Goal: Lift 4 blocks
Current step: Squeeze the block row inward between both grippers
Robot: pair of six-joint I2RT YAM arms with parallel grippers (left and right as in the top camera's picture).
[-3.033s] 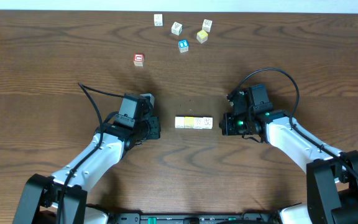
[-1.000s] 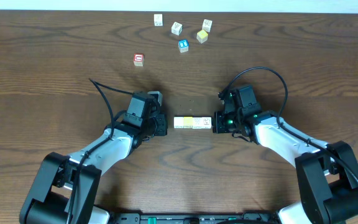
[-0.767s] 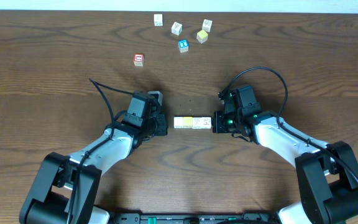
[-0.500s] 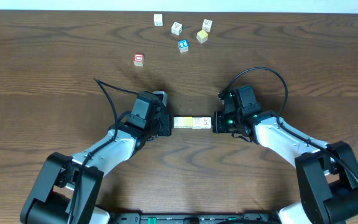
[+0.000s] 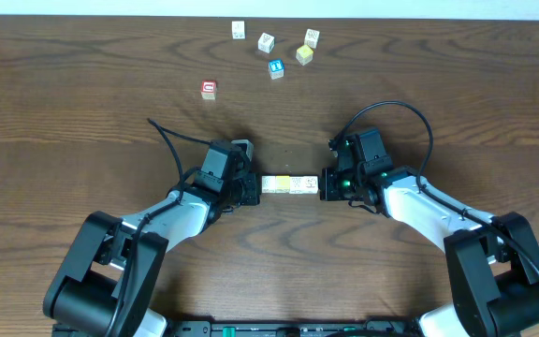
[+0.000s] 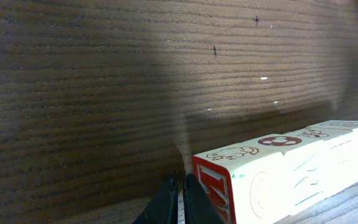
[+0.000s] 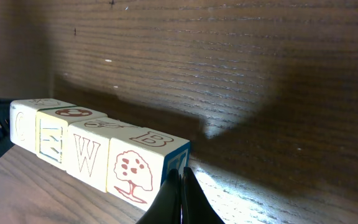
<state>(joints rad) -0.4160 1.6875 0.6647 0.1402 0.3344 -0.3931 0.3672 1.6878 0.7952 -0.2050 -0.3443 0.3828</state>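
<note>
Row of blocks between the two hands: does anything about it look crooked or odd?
Nothing stands out. The four blocks lie in one straight, tight row, the shut left hand at one end, the shut right hand at the other.

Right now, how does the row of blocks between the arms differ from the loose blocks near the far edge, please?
The row of blocks is packed end to end in a line; the loose blocks lie apart, turned different ways. The row sits between the left fingers and right fingers; the loose blocks lie beyond both. All are small printed cubes.
</note>
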